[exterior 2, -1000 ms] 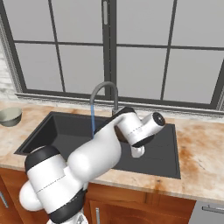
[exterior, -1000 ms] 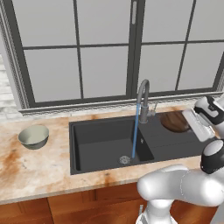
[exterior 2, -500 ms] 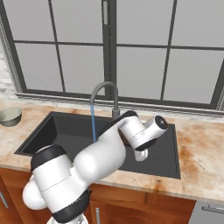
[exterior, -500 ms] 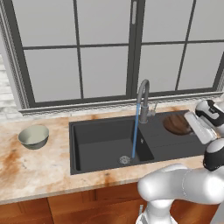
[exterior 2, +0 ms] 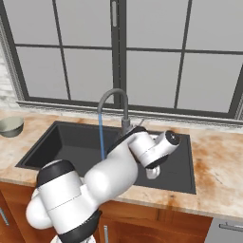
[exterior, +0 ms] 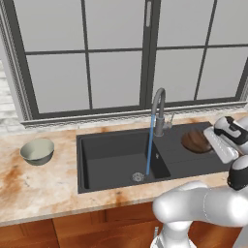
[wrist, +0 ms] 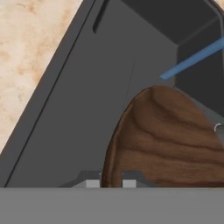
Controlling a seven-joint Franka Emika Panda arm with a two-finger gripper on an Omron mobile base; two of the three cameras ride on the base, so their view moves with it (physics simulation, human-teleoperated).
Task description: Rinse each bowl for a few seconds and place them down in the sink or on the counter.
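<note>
The dark brown bowl (exterior: pixel 195 140) hangs tilted just above the sink's shallow side section (exterior: pixel 193 160), right of the tap. My gripper (exterior: pixel 209 141) is shut on its rim; in the hand view the rim passes between the gripper (wrist: pixel 110 183) tips, and the wood-grained bowl (wrist: pixel 166 140) spreads to the right. The pale grey-green bowl (exterior: pixel 37 151) stands upright on the counter (exterior: pixel 29 189) left of the sink (exterior: pixel 111 160), far from the hand; it also sits at the left edge as the bowl (exterior 2: pixel 10 126) in the right base view.
The grey gooseneck tap (exterior: pixel 159 104) runs, and a blue water stream (exterior: pixel 151 140) falls to the steel drain (exterior: pixel 138 177) in the deep basin. A window wall rises behind the counter. My own arm (exterior 2: pixel 118 166) arches over the sink's front edge.
My hand and the brown bowl have sunk a little toward the side section. The grip stays shut, the water keeps running, and the grey-green bowl has not moved.
</note>
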